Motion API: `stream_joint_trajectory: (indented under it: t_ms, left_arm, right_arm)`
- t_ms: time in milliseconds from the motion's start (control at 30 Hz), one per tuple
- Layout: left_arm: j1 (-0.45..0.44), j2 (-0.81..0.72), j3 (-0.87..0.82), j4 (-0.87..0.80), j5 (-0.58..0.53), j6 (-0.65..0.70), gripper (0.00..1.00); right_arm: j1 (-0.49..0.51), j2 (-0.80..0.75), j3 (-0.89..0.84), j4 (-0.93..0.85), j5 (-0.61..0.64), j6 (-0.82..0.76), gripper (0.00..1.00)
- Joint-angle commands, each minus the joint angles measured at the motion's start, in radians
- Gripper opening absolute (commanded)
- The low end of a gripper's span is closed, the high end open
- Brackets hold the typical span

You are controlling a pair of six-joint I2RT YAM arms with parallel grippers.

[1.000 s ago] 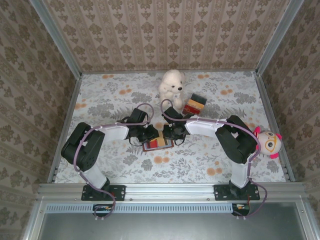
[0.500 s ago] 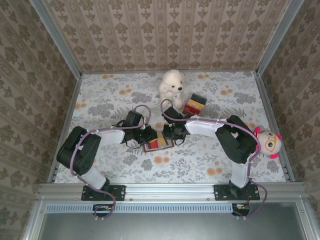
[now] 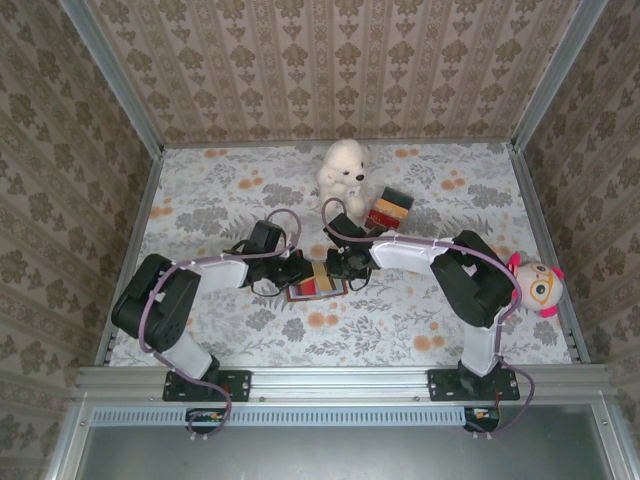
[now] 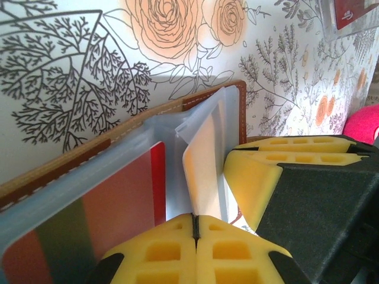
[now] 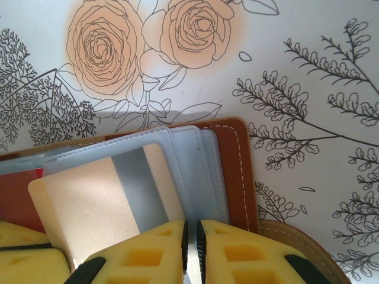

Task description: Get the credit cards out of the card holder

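Top external – card holder (image 3: 316,290): lies open on the flowered table cloth (image 3: 430,320), directly under both sets of fingertips; long axis runs from one gripper to the other.
Top external – left gripper (image 3: 303,272): at the holder's left half, tips facing the right arm.
Top external – right gripper (image 3: 337,268): at the holder's right half, tips facing the left arm. Judged purpose: one arm steadies the holder, the other extracts.

Left wrist – left fingers: pressed together, pinching the near edge of the tan credit card (image 4: 204,171).
Left wrist – tan card attitude: raised on edge, leaning; long axis points away from the fingertips, far end in the light-blue pocket.
Left wrist – striped credit card (image 4: 112,195): seated flat in the pocket left of the fingers.
Left wrist – right fingers: just right of the tan card, at the holder's brown edge.

Right wrist – right fingers: almost together, a hairline slit between them; the blue lining runs into the slit, so they appear to clamp the holder as an anchor.
Right wrist – tan card: just left of the fingertips, grey stripe pointing away from them.
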Motion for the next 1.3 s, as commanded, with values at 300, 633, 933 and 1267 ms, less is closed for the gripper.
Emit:
stream_joint_trajectory:
  t_ms: [300,633,933,1267]
  left_arm:
    - [0.054,-0.096,-0.041,-0.095,0.025,0.083,0.00]
    - [0.062,-0.058,-0.025,-0.113,0.009,0.079,0.00]
    - [0.074,-0.067,-0.032,-0.123,0.003,0.051,0.00]
    - [0.076,-0.056,-0.026,-0.079,0.035,0.013,0.12]
  right_arm:
    - [-0.014,0.027,-0.033,-0.031,-0.008,-0.006,0.16]
    - [-0.012,-0.088,0.019,-0.004,-0.128,-0.144,0.18]
    - [-0.001,-0.002,0.033,0.015,-0.195,-0.110,0.15]
    - [0.001,0.066,0.063,-0.004,-0.232,-0.109,0.16]
